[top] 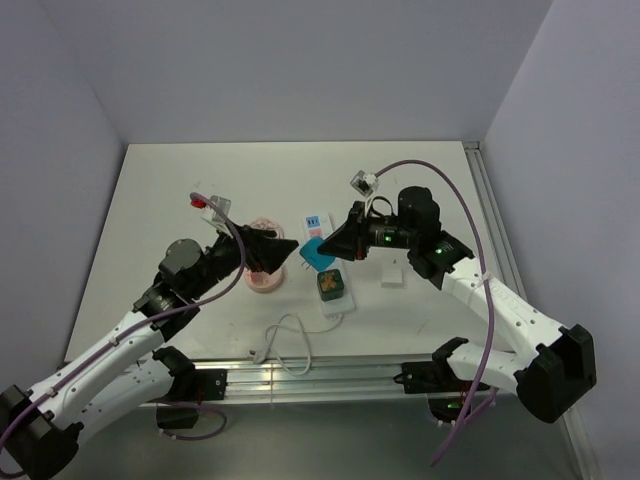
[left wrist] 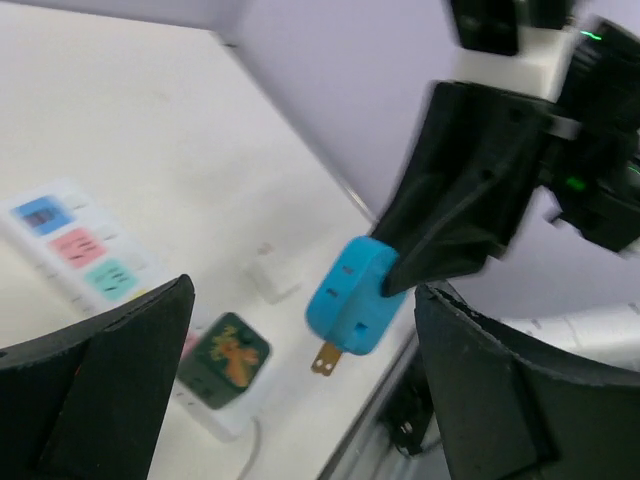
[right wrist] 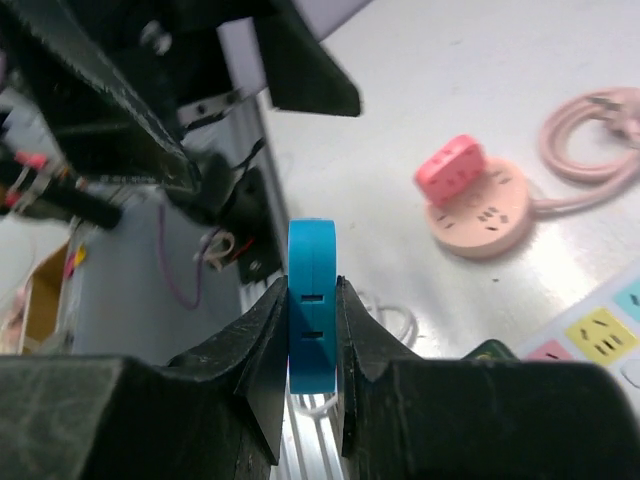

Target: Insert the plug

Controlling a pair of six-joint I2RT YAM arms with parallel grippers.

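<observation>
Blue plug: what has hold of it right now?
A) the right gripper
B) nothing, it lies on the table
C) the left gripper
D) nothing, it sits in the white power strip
A: in the right wrist view the right gripper is shut on the blue plug, which is off the table, while the left gripper stands wide open, not touching it.

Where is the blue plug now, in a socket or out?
Out: the right gripper holds the blue plug clear of the power strip, prong bare.
</observation>
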